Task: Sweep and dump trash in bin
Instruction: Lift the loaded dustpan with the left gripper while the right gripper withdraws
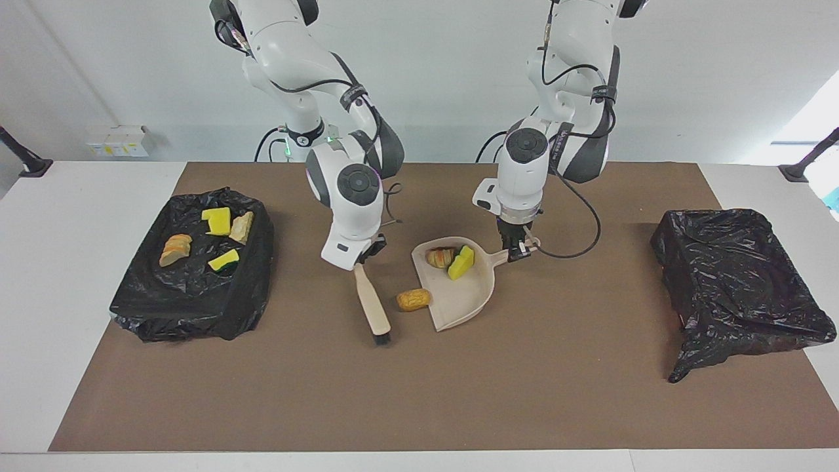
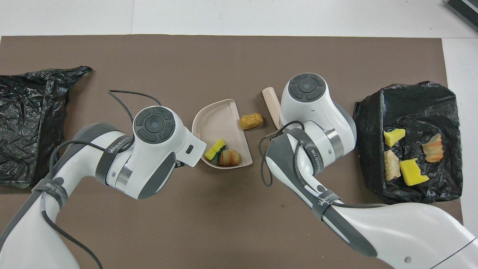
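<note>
Step in hand, as judged: brushing the last loose piece of trash into the dustpan point(image 1: 467, 292).

Right gripper point(image 1: 364, 259): jaws clenched on the brush point(image 1: 372, 304) handle, bristles down on the worktop point(image 1: 419, 393).

Left gripper point(image 1: 518, 248): jaws clenched on the dustpan handle, the pan's open lip turned toward the brush.

Trash: one orange-tan lump point(image 1: 413, 300) lies on the worktop between bristles and lip, just beside the lip. A striped lump point(image 1: 439, 257) and a yellow sponge bit with green face point(image 1: 461, 262) sit deep in the pan. Four more pieces lie in the lined bin point(image 1: 190, 308) at the right arm's end; a second bin point(image 1: 741, 282) stands at the left arm's end.

Recommendation: draw the bristles low and straight toward the lip, and keep the lip pressed flat so the lump cannot slip under or roll past the pan's corner. Keep the pan level until it is over a bin.
</note>
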Action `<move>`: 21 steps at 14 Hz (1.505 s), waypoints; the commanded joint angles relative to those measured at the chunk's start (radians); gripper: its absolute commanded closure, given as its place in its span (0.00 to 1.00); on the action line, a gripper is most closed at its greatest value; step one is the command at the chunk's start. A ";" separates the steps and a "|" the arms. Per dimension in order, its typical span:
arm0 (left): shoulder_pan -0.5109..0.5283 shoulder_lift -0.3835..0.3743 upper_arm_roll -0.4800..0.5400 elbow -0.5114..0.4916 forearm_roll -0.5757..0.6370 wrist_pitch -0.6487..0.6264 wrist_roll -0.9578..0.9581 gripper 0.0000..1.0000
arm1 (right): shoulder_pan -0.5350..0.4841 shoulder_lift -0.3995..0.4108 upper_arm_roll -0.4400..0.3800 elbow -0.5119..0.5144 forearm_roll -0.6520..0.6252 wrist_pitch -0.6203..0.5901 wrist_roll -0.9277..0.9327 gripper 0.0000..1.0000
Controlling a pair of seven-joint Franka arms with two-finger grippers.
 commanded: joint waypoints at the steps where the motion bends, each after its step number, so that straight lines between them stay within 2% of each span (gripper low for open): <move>1: -0.016 -0.038 0.010 -0.048 0.017 0.014 -0.020 1.00 | 0.028 -0.006 0.010 0.005 0.131 0.016 0.027 1.00; 4: -0.012 -0.049 0.009 -0.078 0.017 0.038 -0.003 1.00 | 0.083 -0.011 0.008 0.006 0.285 0.059 0.142 1.00; 6: -0.005 -0.048 0.009 -0.091 0.017 0.115 0.038 1.00 | 0.095 -0.020 0.008 0.009 0.279 0.051 0.156 1.00; 8: 0.025 -0.035 0.009 -0.076 -0.012 0.126 0.127 1.00 | 0.092 -0.053 -0.003 0.005 0.272 0.002 0.176 1.00; 11: 0.076 0.000 0.010 0.009 -0.102 0.104 0.245 1.00 | 0.084 -0.161 -0.003 0.003 0.209 -0.116 0.378 1.00; 13: 0.088 0.003 0.013 0.041 -0.105 0.071 0.250 1.00 | 0.052 -0.245 0.002 0.002 0.207 -0.217 0.402 1.00; 15: 0.128 0.005 0.016 0.092 -0.104 0.003 0.296 1.00 | 0.066 -0.309 0.008 -0.018 0.209 -0.300 0.443 1.00; 16: 0.160 0.002 0.013 0.119 -0.105 -0.049 0.349 1.00 | 0.098 -0.346 0.010 -0.075 0.232 -0.279 0.477 1.00; 17: 0.177 0.000 0.013 0.162 -0.105 -0.093 0.386 1.00 | 0.130 -0.394 0.010 -0.160 0.239 -0.203 0.488 1.00; 19: 0.223 -0.001 0.021 0.236 -0.105 -0.187 0.422 1.00 | 0.169 -0.507 0.010 -0.363 0.354 -0.032 0.448 1.00; 21: 0.301 -0.006 0.016 0.300 -0.110 -0.268 0.515 1.00 | 0.211 -0.505 0.008 -0.429 0.379 -0.013 0.373 1.00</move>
